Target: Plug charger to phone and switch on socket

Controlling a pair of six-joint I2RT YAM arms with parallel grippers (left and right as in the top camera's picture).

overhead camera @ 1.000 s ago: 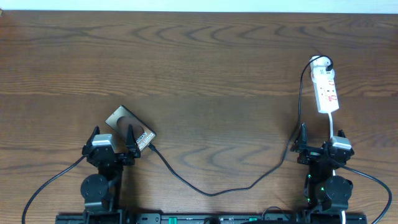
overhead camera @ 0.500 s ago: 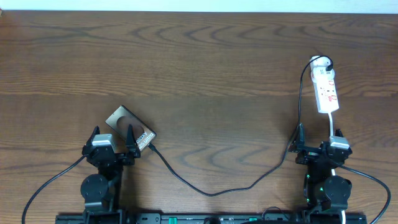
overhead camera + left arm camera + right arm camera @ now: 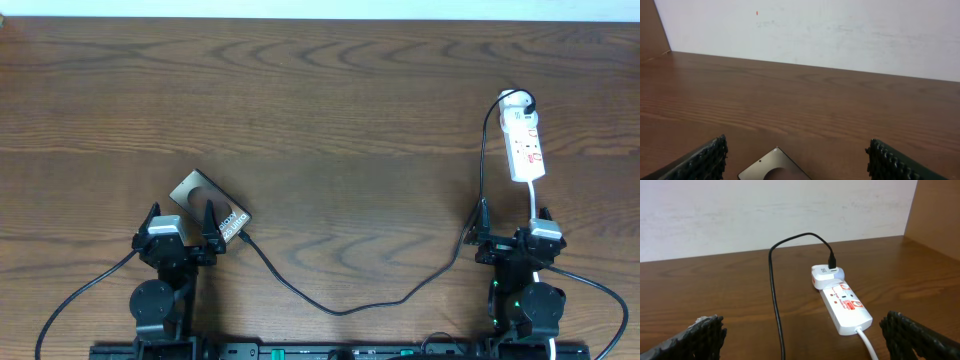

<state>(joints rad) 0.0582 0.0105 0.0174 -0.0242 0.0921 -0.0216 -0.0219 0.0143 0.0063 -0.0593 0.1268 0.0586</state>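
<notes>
The left fingers [image 3: 702,161] stand spread wide and released, 2 black ribbed pads at the lower corners of the left wrist view, grasping nothing. Between them, low on the tabletop, shows the far corner of the flat brownish-grey rectangular phone [image 3: 771,168], lying apart from both pads. From overhead the phone [image 3: 208,205] lies tilted on the dark brown wooden tabletop [image 3: 320,110], its circle mark and white lettering facing up, and 1 of the left fingers [image 3: 208,222] overlaps its lower part. The right fingers [image 3: 697,337] are likewise released and wide apart, holding nothing. Ahead of them lies the small elongated white power strip with red switch marks [image 3: 846,306], its white cord [image 3: 867,342] leaving the near end toward the arm. A white adapter [image 3: 824,275] sits at its far end. The long thin black charger cable [image 3: 774,295] plugs into that adapter, arches up and over, and runs back along the tabletop between the right fingers. Overhead, this cable [image 3: 340,311] passes just left of the right fingers [image 3: 487,225], sags in a long curve across the near part of the tabletop, and ends touching the lower right edge of the phone. Whether its tip is seated in the port I cannot tell. The power strip [image 3: 525,148] lies well apart from the phone, at the right side. Whether its switches are on cannot be told.
</notes>
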